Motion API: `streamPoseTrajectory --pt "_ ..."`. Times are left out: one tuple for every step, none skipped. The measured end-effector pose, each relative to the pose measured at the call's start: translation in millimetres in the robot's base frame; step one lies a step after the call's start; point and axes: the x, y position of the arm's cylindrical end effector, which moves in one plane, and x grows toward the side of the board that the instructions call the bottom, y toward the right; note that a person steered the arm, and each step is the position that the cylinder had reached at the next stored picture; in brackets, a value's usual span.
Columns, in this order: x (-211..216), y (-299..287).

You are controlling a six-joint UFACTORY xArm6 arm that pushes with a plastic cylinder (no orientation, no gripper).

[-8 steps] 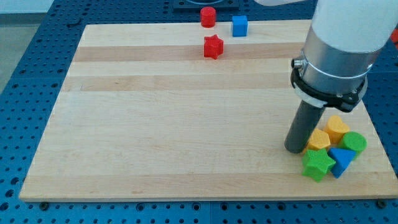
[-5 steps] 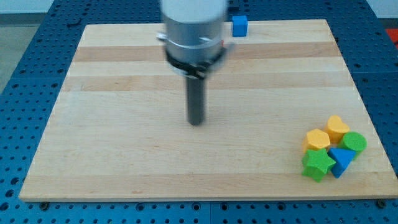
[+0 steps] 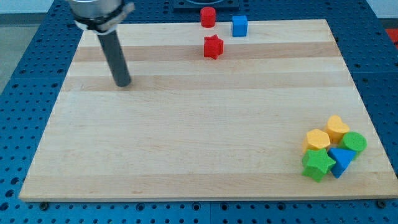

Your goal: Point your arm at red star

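I carry no jaws, only a rod; my tip [image 3: 123, 84] rests on the surface [image 3: 186, 143] at the view's left, well apart from the red star [image 3: 213, 46] near the top, so pointing remains undone

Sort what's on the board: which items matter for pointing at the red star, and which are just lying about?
Job: red star; my tip, far to its left.
Lying about: red cylinder, blue cube, yellow blocks, green star, green cylinder, blue triangle.
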Motion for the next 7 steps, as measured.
streamPoseTrajectory --pt "-22.6 -46.4" --pt "-53.1 -78.6" --pt "-98.0 -83.5" --pt "-126.4 -73.4" --pt "-132.0 -33.0" --pt "-134.6 18.9" --pt "-134.0 70.1"
